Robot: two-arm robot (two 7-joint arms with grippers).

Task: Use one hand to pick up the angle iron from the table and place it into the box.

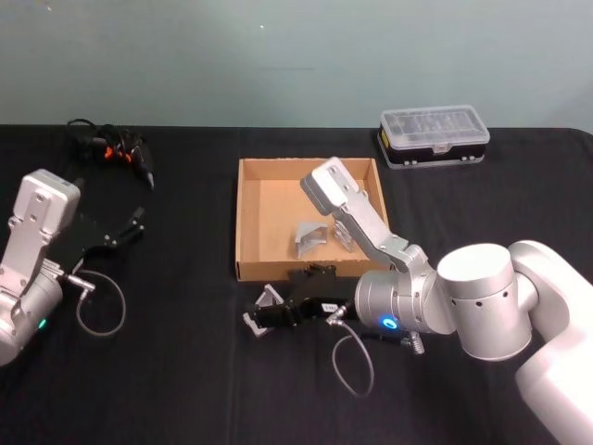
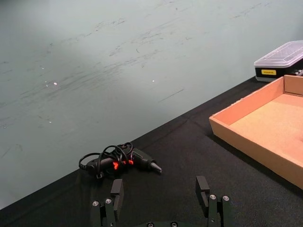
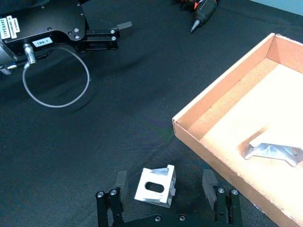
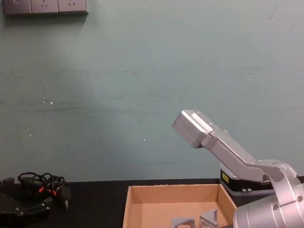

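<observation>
Silver angle iron [image 3: 155, 185] lies on the black table [image 3: 118, 118] between my right gripper's [image 3: 164, 178] spread fingers, touching neither. It sits just outside the cardboard box's [image 3: 208, 151] near wall, lower middle of the head view. More brackets [image 1: 310, 236] lie inside the box. My left gripper [image 1: 135, 226], fingers apart, rests far left near a glue gun [image 1: 116, 148].

A workshop or lab. Wall sockets [image 4: 45, 6] sit upper left in the chest view. A parts case [image 1: 434, 135] stands on the table [image 1: 185, 371], upper right in the head view.

Soft, even light fell from above; the black surface [image 1: 185, 389] showed hardly any shadows, while the silver right arm [image 1: 482, 306] and clear case [image 1: 434, 125] caught pale highlights.
</observation>
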